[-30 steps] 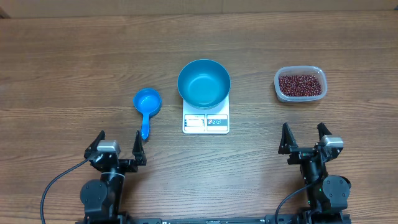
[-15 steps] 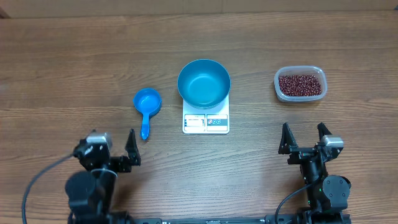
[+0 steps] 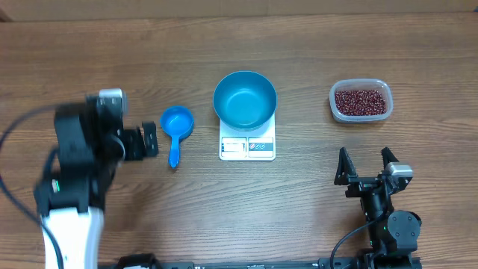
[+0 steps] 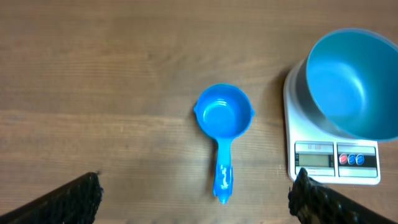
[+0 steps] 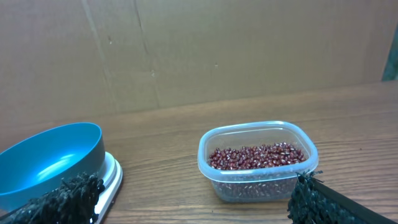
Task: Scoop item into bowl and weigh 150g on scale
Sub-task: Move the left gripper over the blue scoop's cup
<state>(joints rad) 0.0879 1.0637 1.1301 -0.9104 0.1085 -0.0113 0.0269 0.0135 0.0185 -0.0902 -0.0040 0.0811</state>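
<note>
Nearest to me, my right gripper (image 3: 364,166) hovers above the near edge of the table (image 3: 89,60), its jaws spread wide and holding nothing. My left gripper (image 3: 151,140) hovers above the table just beside the blue scoop (image 3: 177,122), fingers also wide apart and empty. From my left wrist view the scoop lies between the two fingers, cup up, its short handle (image 4: 222,174) pointing back toward me. I judge this to be the very start: reaching for the scoop, with nothing scooped yet. The next move calls for lowering the left gripper over that thin handle, squaring the jaws across it and closing firmly enough that the cup does not swing when loaded. Just past the scoop to the right stands the white scale (image 3: 247,147), its display strip facing me, too small to read. The blue bowl (image 3: 245,99) sits on the scale's platform and shows only bare blue inside. Farthest off, at the far right and well apart from the bowl, is the clear tub (image 3: 332,101) holding the beans (image 3: 361,101). They are tiny, oval and dark red-brown, lying as a loose maroon layer below the rim. They look dry and free-running, so I expect them to roll easily off a tilted scoop.
</note>
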